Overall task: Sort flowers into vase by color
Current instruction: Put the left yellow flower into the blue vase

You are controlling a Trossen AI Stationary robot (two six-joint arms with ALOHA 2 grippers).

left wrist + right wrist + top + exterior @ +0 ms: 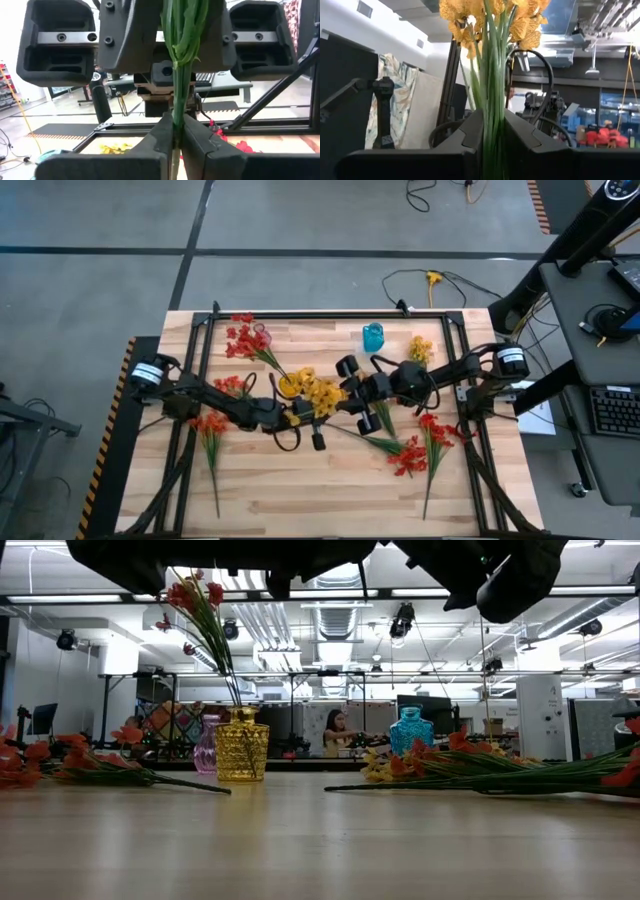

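Observation:
A bunch of yellow flowers [318, 392] is held up over the table's middle between my two grippers. My left gripper [304, 418] comes from the table's left and is shut on its green stems [176, 107]. My right gripper [348, 396] comes from the right and is shut on the same stems, with the yellow blossoms [490, 17] above its fingers. A yellow vase [242, 745] stands just left of the bunch, and red flowers [195, 600] lean out of its mouth. A pink vase [207, 745] and a blue vase [411, 730] stand farther back. My left gripper pinches the bundled green stems [176, 131] between its two fingers, which lie across the stems. The stems run upright past the fingers and are lifted clear of the table. My right gripper has the same stems [492, 125] between its two fingers, below the blossoms. Its fingers lie across the stems, and the bunch stands upright above them.
Red sprigs [210, 428] lie flat on the table at the left, and more red sprigs [422, 445] at the right. A yellow sprig [420, 348] lies near the far right corner. A black frame [330, 314] borders the table top. A person sits in the room beyond.

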